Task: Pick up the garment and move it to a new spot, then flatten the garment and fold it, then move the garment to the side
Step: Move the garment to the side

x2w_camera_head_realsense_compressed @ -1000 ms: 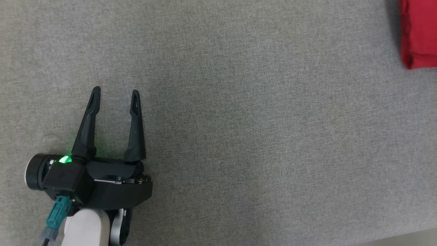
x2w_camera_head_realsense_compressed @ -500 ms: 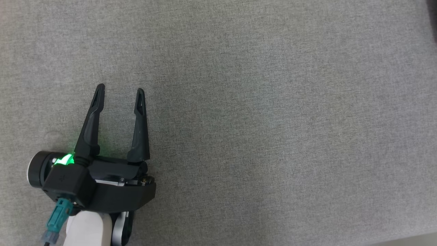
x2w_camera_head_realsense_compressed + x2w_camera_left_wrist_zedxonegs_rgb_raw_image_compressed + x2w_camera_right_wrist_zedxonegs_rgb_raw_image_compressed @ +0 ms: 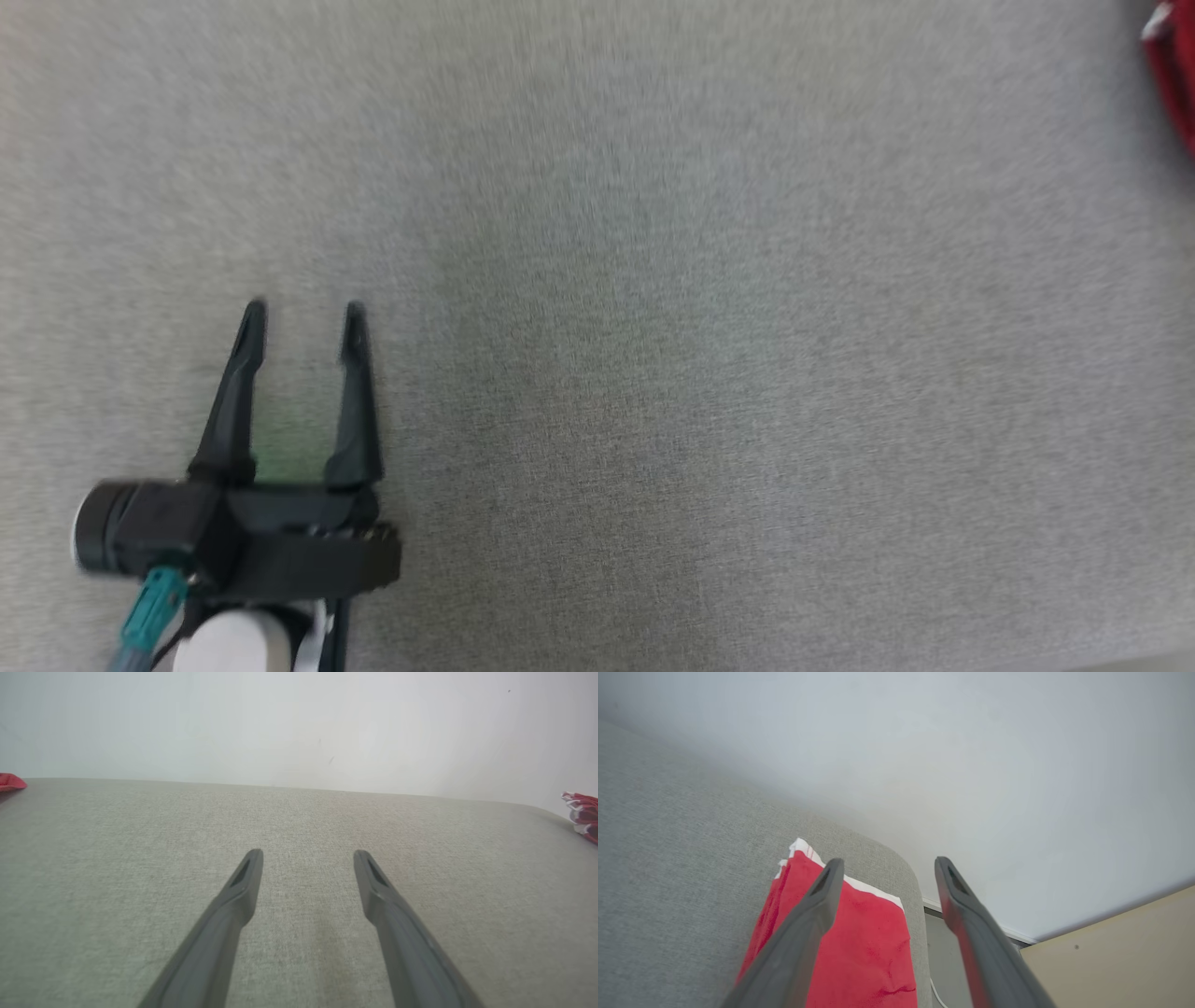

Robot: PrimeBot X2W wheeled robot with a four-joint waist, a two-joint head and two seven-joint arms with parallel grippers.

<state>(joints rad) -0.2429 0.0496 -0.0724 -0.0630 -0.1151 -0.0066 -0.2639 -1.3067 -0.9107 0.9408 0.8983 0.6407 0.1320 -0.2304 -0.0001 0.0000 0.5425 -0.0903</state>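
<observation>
Near left, the left gripper [image 3: 303, 313] is seen over the grey fabric surface [image 3: 672, 336], its two dark fingers spread apart with nothing held between them. The head view is smeared by blur. Far right, at the surface's rounded corner, the red garment [image 3: 864, 952] is found lying folded, white trim shown along its far edge. Over it the right gripper [image 3: 888, 863] is held, fingers parted and empty. The cloth is not touched.
</observation>
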